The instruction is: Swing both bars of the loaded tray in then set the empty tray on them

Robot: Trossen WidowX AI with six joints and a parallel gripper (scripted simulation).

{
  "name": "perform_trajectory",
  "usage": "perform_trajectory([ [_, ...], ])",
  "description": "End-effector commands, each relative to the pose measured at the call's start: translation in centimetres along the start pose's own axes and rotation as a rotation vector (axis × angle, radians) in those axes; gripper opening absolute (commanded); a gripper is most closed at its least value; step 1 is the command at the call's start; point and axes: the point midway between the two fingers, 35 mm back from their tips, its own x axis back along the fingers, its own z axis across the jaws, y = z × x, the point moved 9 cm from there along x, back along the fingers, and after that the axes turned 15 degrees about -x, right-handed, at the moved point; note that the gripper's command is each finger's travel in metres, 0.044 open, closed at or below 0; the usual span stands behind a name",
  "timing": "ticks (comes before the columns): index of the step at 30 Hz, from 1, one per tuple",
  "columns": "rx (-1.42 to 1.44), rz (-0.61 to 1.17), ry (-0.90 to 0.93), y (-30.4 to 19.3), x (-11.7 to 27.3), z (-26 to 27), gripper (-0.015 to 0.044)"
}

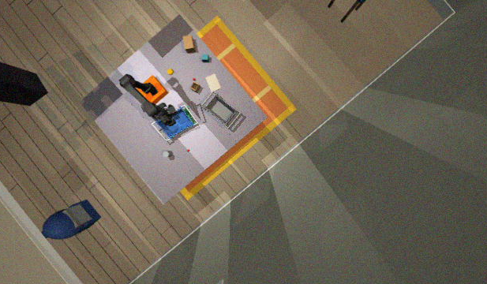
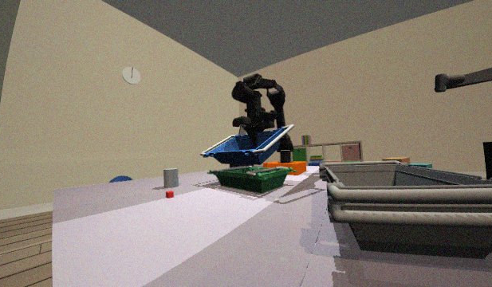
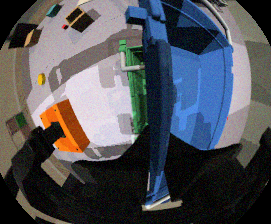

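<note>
The blue empty tray (image 1: pixel 181 127) (image 2: pixel 239 158) (image 3: pixel 198 90) is in the air, tilted, its pale bars along its ends. My gripper (image 2: pixel 253 140) (image 3: pixel 151 128) is shut on one of its side walls. The green loaded tray (image 2: pixel 249 182) (image 3: pixel 139 105) stands on the table below, with a gap between the two; from above only a green strip shows past the blue tray. A pale bar (image 2: pixel 266 171) (image 3: pixel 135 68) reaches in across the green tray's top, and a second seems to lie across at the other end. The small blocks inside are hidden.
A grey tray (image 1: pixel 232 125) (image 2: pixel 421 235) stands to one side. A grey cylinder (image 1: pixel 166 154) (image 2: pixel 171 178) and a red cube (image 1: pixel 188 150) (image 2: pixel 170 194) stand on the other side. The orange block (image 1: pixel 160 94) (image 3: pixel 76 122) is at the arm's base. A small brown box (image 1: pixel 195 87) stands farther off.
</note>
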Motion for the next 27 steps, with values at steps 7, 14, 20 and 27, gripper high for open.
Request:
perform_trajectory([
  [7, 0.002, -0.009, -0.018, 0.0, -1.1, 0.0, 0.0000],
  [14, 0.002, -0.009, -0.018, -0.1, -1.8, 0.1, 0.0000],
  [20, 0.002, -0.009, -0.018, -0.1, -2.0, 0.4, 0.0000],
  [27, 0.002, -0.009, -0.018, -0.3, -2.6, 0.9, 0.0000],
])
